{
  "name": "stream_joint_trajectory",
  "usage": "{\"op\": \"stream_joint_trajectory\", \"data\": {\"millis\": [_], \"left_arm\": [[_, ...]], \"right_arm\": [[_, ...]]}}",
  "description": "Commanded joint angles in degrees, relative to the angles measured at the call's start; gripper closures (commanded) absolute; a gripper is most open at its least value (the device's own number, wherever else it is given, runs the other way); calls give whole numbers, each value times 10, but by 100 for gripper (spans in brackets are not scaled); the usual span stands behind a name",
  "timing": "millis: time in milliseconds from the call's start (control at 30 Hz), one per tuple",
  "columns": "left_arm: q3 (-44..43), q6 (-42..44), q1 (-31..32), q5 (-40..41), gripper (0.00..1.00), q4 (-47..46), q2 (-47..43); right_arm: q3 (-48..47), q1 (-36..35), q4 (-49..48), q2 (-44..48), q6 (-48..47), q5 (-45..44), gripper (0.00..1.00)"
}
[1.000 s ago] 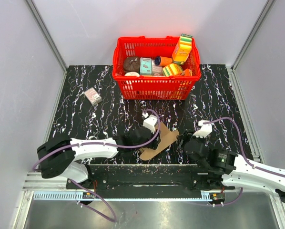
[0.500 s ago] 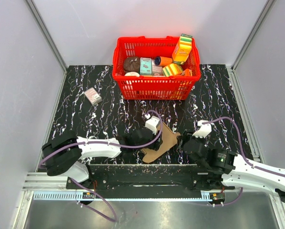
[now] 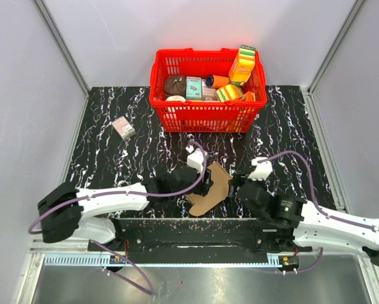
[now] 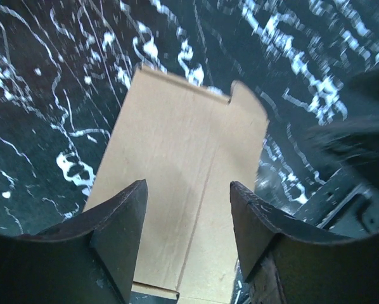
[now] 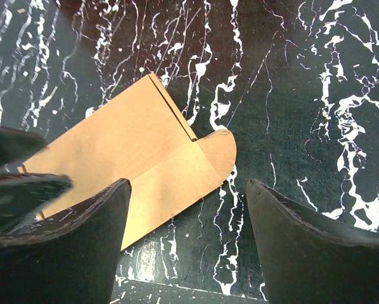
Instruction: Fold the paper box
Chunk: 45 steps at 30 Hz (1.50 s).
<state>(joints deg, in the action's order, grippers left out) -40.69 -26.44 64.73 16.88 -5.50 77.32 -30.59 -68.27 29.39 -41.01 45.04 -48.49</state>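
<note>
The paper box is a flat piece of brown cardboard with creases and a rounded tab, lying on the black marbled table near its front edge. My left gripper hovers over the box's left part. In the left wrist view its jaws stand apart, with the paper box lying flat beneath them and nothing pinched. My right gripper is just right of the box. In the right wrist view it is open, its left finger over the edge of the paper box and bare table between the jaws.
A red basket filled with colourful packages stands at the back centre. A small pinkish-grey box lies at the back left. The metal rail of the table's front edge runs just in front of both grippers.
My right gripper has opened wider and slid left, closer to the box's tab. My left gripper has shifted slightly left over the box, its jaws unchanged.
</note>
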Motion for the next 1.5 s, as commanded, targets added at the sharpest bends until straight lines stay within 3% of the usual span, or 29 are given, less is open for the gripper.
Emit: {"op": "stream_joint_trajectory", "data": {"millis": [0,167,267,433,567,667,800,1033,1133,1167,1267,1467], "left_arm": [[-47,20,-1,43,41,29,-80],[-37,-5,-1,89,40,74,-129],[-20,-39,-1,112,40,108,-150],[45,-146,-2,149,43,173,-211],[93,-228,-3,163,50,222,-271],[117,-263,-3,148,57,241,-273],[135,-282,4,117,74,237,-251],[158,-301,22,110,93,200,-231],[149,-303,22,111,96,194,-197],[147,-301,22,110,97,183,-178],[145,-303,22,104,100,156,-144],[142,-310,22,109,100,119,-101]], "right_arm": [[-52,0,-34,-76,-21,10,18],[-75,50,-80,-150,-52,111,18],[-69,120,-116,-159,-76,189,17],[-60,215,-137,-139,-114,255,18],[-76,262,-131,-183,-151,329,20],[-82,290,-142,-222,-155,352,27],[-76,342,-169,-258,-159,384,43],[-87,401,-202,-302,-178,407,59],[-92,415,-220,-328,-188,429,67],[-97,416,-225,-344,-197,436,76],[-100,417,-236,-365,-209,454,89],[-101,419,-245,-388,-224,475,93]]}}
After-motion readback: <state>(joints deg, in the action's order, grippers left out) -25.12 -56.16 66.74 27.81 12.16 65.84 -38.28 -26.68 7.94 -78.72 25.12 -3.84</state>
